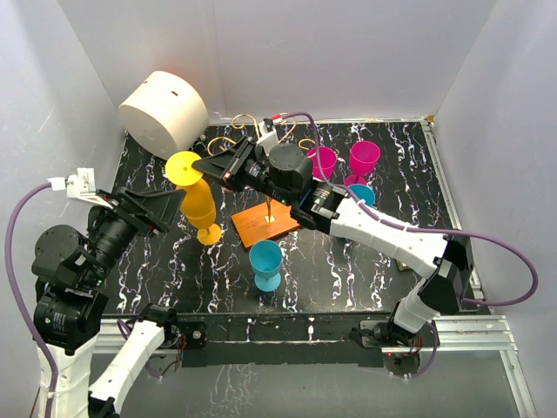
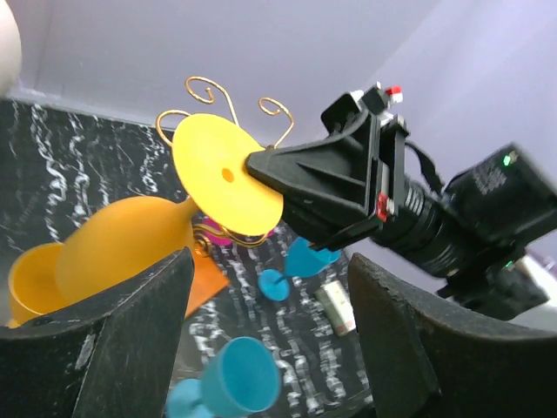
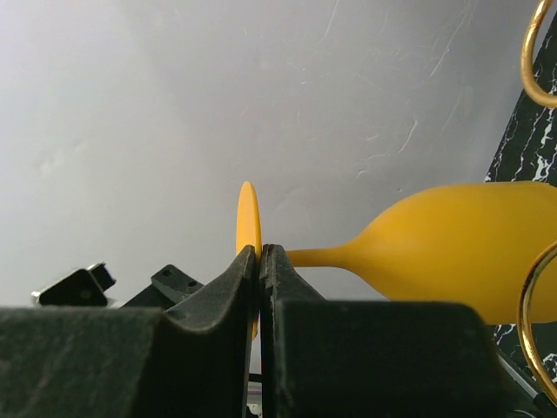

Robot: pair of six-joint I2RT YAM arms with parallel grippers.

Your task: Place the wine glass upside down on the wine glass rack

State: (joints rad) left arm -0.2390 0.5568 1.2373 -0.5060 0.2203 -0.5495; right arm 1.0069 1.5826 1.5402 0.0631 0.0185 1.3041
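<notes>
The yellow wine glass (image 1: 198,202) hangs foot-up, tilted, left of the wine glass rack. My right gripper (image 1: 209,165) is shut on the edge of its round foot (image 2: 228,187); the right wrist view shows both pads (image 3: 246,274) pinching the thin foot disc, with the bowl (image 3: 461,261) beyond. My left gripper (image 1: 172,209) is open and empty beside the bowl (image 2: 113,244), its fingers (image 2: 130,340) spread wide. The rack has gold wire scrolls (image 1: 244,120) on a post over an orange-brown base (image 1: 261,226); the scrolls (image 2: 204,87) stand behind the foot.
A blue glass (image 1: 265,261) stands in front of the base, another blue glass (image 1: 361,196) behind the right arm. Two magenta glasses (image 1: 365,157) stand at the back right. A white cylinder (image 1: 164,111) lies back left. A small cylindrical object (image 2: 335,306) lies on the black marbled table.
</notes>
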